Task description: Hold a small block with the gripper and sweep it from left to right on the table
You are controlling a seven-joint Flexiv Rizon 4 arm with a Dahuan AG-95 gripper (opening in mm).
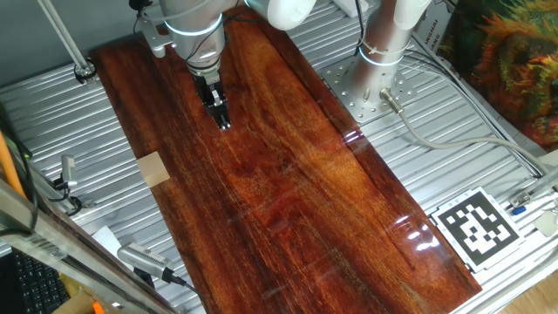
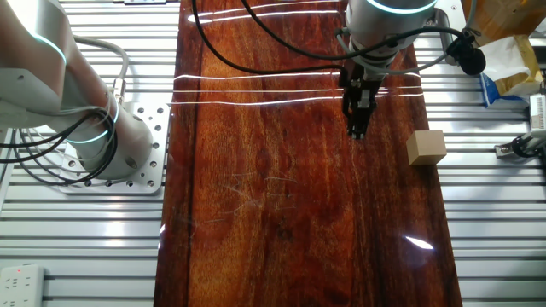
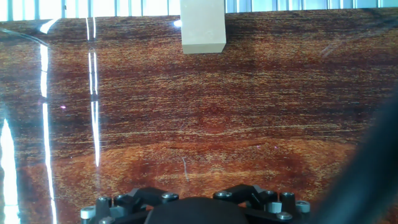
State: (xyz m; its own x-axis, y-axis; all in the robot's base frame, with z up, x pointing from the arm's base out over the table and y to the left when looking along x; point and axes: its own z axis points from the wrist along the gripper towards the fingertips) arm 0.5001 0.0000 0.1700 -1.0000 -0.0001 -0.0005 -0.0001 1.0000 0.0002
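Approach step, grasp not yet made. Gripper (image 1: 223,122) hanging low over the table (image 1: 288,201), fingers drawn close together, nothing between them; whether fully closed, cannot tell. Small block (image 1: 153,169) resting at the table's left edge in one fixed view, nearer the camera than the gripper and well apart from it; in the other fixed view, just right of the gripper tip (image 2: 357,130) at the board's edge (image 2: 426,147). Next: open the fingers, travel across to the block, descend around it, close, then sweep rightward.

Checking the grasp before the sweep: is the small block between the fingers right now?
No, the small block sits at the table edge, apart from the gripper.
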